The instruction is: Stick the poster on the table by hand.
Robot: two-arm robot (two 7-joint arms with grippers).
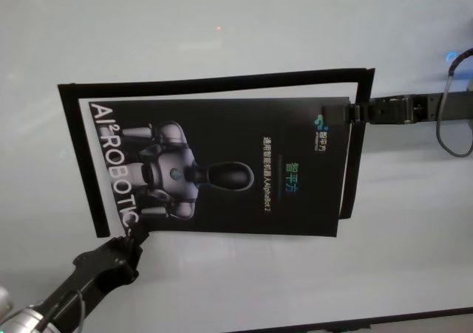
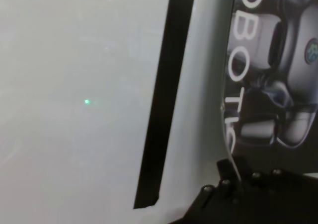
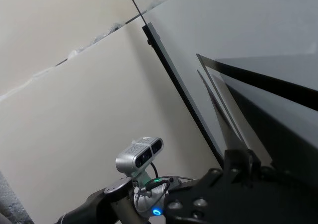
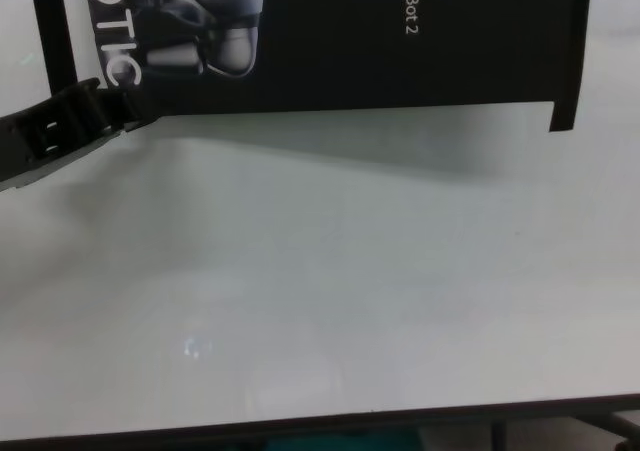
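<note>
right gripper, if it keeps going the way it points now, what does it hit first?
The right gripper points toward the robot's left, already at the large glossy black poster's edge. Going on, it would likely slide over the poster itself; height above it is unclear.

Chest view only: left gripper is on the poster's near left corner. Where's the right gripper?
Observer: Head view shows the right gripper pinching the poster at its far right corner, by the logo.
Operator: Poster square in the tape frame?
Observer: No, skewed: bare table shows between the left tape strip and the poster's left edge.
Operator: Left corner flat?
Observer: No. Left wrist view shows that corner curling up into the left gripper.
</note>
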